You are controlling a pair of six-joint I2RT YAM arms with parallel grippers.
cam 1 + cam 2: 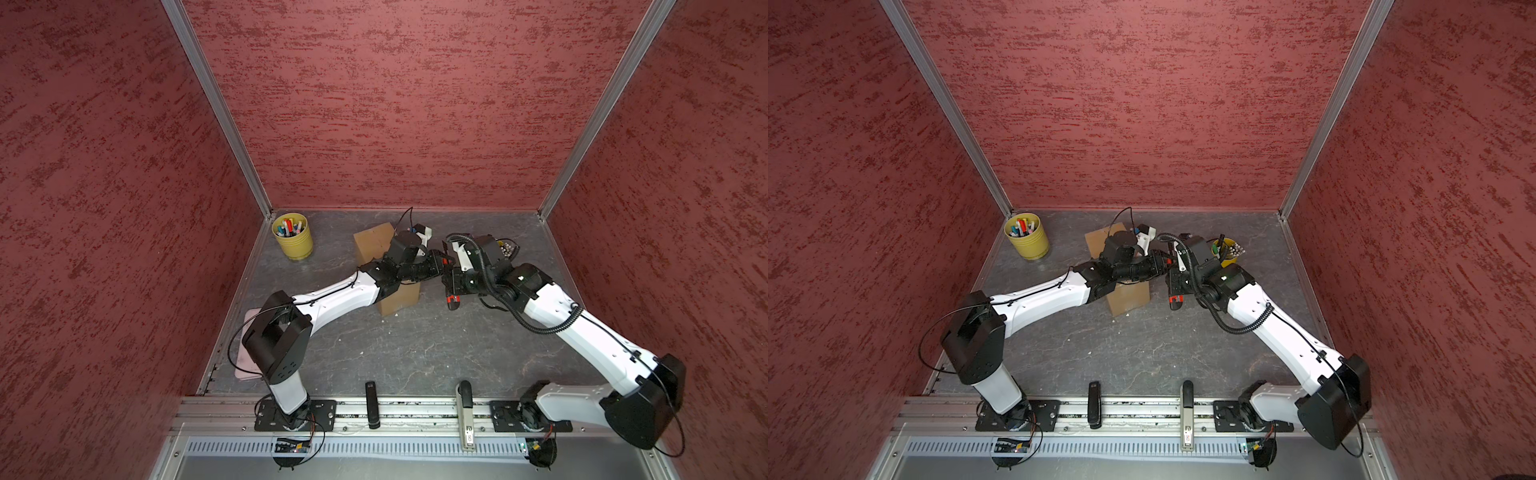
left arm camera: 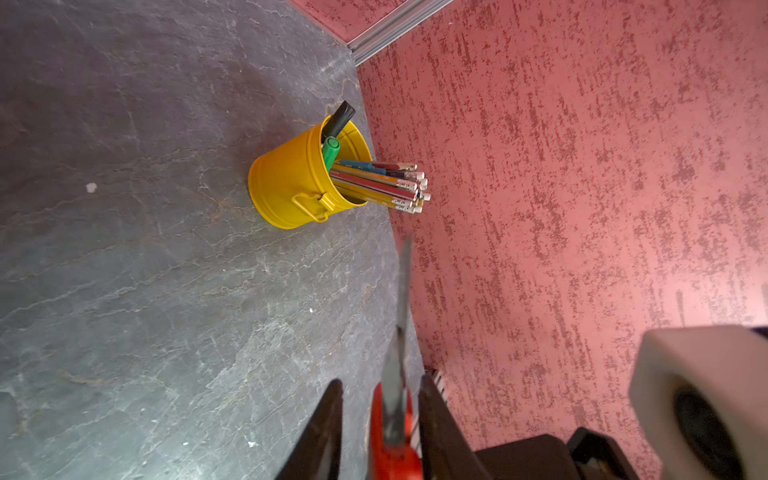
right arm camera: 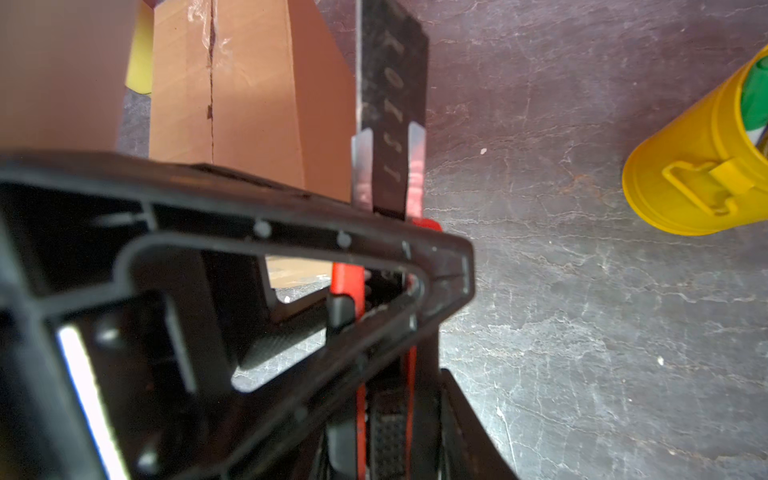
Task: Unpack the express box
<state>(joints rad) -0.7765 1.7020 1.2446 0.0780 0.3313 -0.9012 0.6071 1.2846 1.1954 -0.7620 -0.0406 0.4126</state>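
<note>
Though hidden overhead, express box seam.

Left arm extends from lower left to frame centre in both top views, forearm level, left gripper facing right. Right arm extends from lower right, elbow raised, right gripper facing left. Grippers close together at centre. Left fingers stand parted; right jaws partly open
</note>
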